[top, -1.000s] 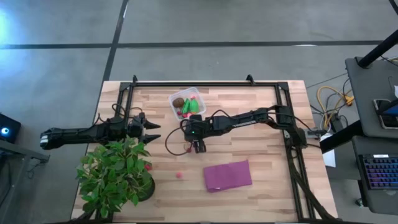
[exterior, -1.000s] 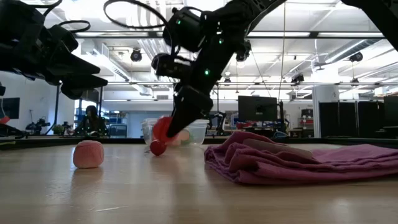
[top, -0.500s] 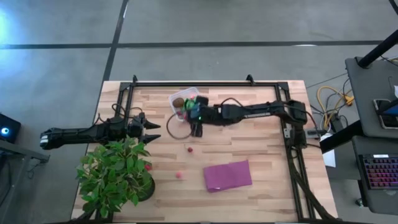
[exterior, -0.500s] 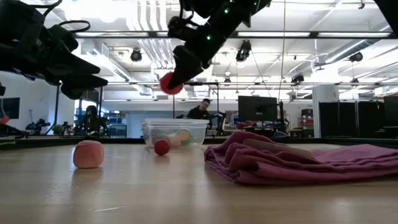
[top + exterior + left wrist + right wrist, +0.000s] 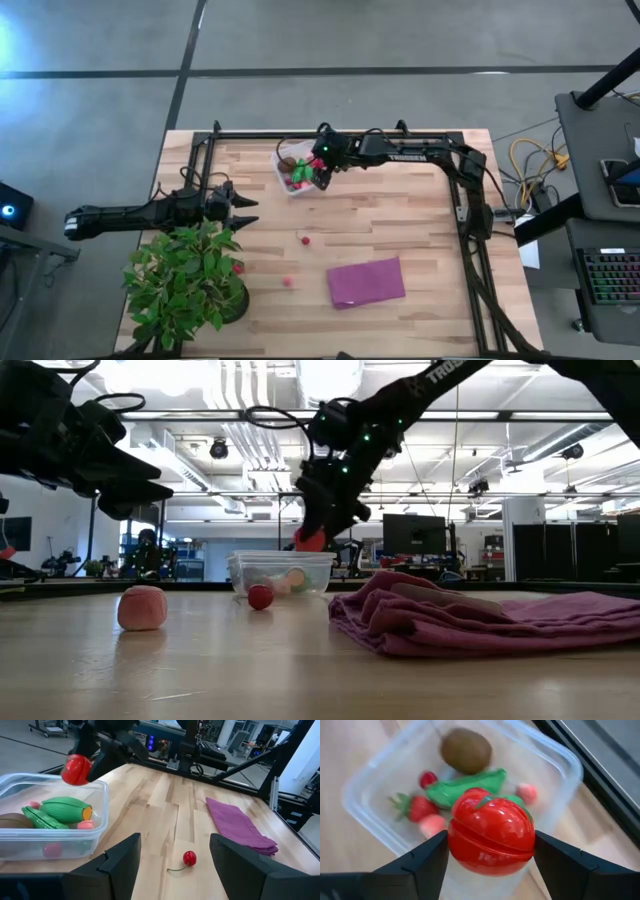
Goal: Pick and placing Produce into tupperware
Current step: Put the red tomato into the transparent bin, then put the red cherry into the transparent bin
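Note:
My right gripper (image 5: 322, 176) is shut on a red toy tomato (image 5: 490, 830) just above the clear square tupperware (image 5: 287, 157) at the table's far middle. The tupperware holds a brown kiwi (image 5: 466, 750), green pieces (image 5: 470, 784), a strawberry (image 5: 417, 806) and pink bits. A small red cherry (image 5: 304, 239) and a pink ball (image 5: 288, 281) lie on the table nearer the front. My left gripper (image 5: 246, 210) is open and empty at the left, beside the potted plant (image 5: 185, 280). My right gripper pinches the tomato's two opposite sides (image 5: 454, 845) between its two fingers (image 5: 427, 862). The fingers come from above, slanting down from the table's right. The tomato is lifted clear, stem side toward the wrist, over the tupperware's near-right part (image 5: 76, 769).
A purple cloth (image 5: 366, 281) lies crumpled at the front right of the middle. Another small red piece (image 5: 238, 267) lies by the plant's leaves. A black frame (image 5: 330, 134) runs along the table's far and side edges. Bare wood lies between the tupperware and the cloth.
My right gripper has risen from the table beside the cherry with the tomato in its fingers. It has gone toward the far edge and now hangs lower, over the tupperware. The cherry has stayed on the table.

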Robot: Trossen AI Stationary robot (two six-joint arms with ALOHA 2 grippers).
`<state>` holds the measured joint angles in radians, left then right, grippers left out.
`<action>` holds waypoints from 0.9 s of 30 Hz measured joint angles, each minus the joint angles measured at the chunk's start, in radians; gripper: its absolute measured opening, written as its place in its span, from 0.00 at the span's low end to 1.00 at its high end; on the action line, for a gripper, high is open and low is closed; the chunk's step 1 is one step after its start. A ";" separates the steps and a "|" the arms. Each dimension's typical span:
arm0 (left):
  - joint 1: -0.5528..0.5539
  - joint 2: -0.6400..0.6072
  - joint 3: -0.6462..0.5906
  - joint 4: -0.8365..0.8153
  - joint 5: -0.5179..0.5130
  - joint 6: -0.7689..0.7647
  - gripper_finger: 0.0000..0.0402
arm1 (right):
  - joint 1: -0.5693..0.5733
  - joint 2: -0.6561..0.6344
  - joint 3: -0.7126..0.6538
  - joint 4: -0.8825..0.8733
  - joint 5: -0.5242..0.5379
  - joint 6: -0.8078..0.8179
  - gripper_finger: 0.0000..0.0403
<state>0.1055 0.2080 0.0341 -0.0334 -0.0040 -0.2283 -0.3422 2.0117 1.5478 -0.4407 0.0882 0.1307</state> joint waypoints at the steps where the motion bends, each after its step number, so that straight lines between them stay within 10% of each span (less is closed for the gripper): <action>1: 0.000 -0.001 0.000 0.000 0.000 0.000 0.56 | -0.001 0.001 0.000 0.020 -0.017 0.000 0.67; 15: 0.000 0.000 0.000 0.001 0.000 0.000 0.56 | 0.024 -0.019 0.000 -0.010 -0.079 0.016 0.81; 27: 0.000 0.000 0.000 0.001 0.000 0.000 0.56 | 0.307 -0.008 -0.021 -0.042 -0.090 -0.153 0.81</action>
<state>0.1052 0.2081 0.0341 -0.0326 -0.0040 -0.2282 -0.0352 2.0041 1.5272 -0.4829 -0.0015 -0.0225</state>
